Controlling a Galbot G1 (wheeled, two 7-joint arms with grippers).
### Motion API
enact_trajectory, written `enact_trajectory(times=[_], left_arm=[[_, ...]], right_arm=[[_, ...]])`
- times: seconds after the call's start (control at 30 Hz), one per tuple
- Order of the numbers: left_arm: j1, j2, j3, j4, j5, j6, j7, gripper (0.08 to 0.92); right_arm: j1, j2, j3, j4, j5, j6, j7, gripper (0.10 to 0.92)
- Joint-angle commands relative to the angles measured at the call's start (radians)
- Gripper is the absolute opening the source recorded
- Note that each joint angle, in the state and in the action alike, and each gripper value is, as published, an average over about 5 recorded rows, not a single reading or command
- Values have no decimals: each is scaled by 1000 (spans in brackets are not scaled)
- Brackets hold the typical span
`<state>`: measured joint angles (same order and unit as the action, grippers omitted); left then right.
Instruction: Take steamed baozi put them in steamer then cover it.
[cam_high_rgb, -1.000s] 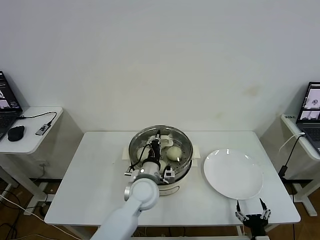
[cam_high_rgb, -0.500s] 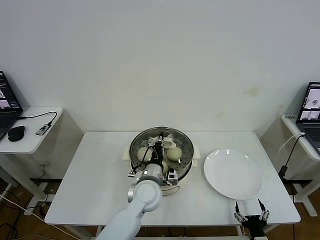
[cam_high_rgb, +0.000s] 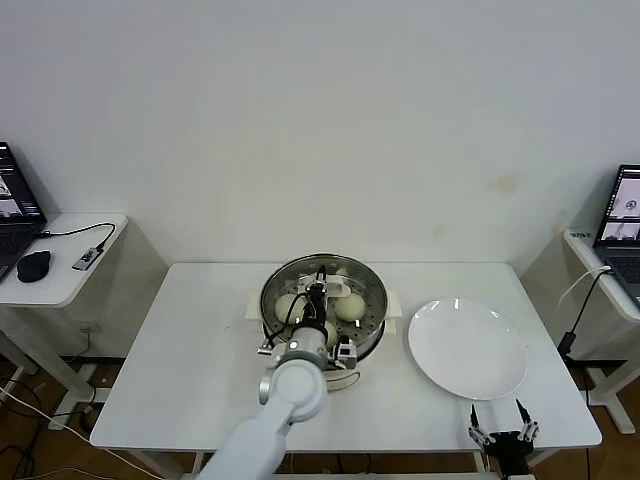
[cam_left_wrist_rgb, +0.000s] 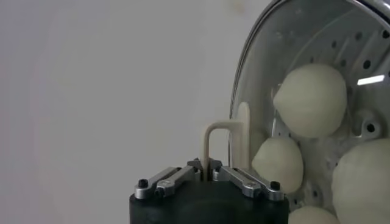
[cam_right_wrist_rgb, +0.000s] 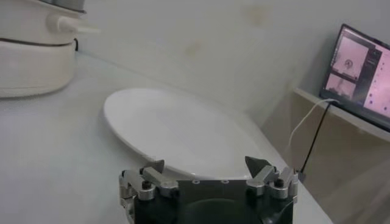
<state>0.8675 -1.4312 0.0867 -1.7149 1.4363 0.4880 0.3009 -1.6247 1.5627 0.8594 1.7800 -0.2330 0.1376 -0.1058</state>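
The cover (cam_left_wrist_rgb: 244, 131) sits over the steamer (cam_high_rgb: 322, 310) at bench (cam_high_rgb: 190, 330) centre, w/ its cream bar handle clamped in the left tool (cam_high_rgb: 318, 296), jaws shut on it. Through the glass the wrist view shows 4 baozi (cam_left_wrist_rgb: 311, 100) on the perforated tray, so loading looks done and only seating the lid remains.

To do it well: keep the lid level and centred on the pot rim, lower until the metal rim beds all round, then open the jaws and lift straight up so the handle isn't dragged sideways.

The right tool (cam_high_rgb: 503, 437) waits at the bench's near edge, just beside the empty white plate (cam_high_rgb: 466, 347), fingers apart and holding nothing.

Hard to make out: whether the rim already touches the pot. In the head view the left arm covers the steamer's near side and part of the lid; only about 3 buns show there. The wrist view cuts off 2 buns at the frame edges.
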Motion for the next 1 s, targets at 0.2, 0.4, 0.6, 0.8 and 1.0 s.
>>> enact_trajectory(times=[0.2, 0.4, 0.6, 0.8, 1.0], left_arm=[[35, 13, -7, -75, -7, 2, 3, 270], [118, 60, -24, -208, -22, -2, -7, 443], [267, 161, -72, -425, -99, -19, -31, 616], [491, 318, -221, -651, -421, -84, -210, 780], [757, 342, -529, -586, -1193, -506, -554, 822]], right_arm=[[1, 4, -4, -1, -8, -1, -2, 823], [0, 6, -6, -2, -15, -1, -2, 823], [-7, 7, -7, 1, -20, 1, -1, 823], [-15, -4, -21, 3, 0, 37, 6, 823], [-33, -28, -54, 23, 61, 93, 16, 823]])
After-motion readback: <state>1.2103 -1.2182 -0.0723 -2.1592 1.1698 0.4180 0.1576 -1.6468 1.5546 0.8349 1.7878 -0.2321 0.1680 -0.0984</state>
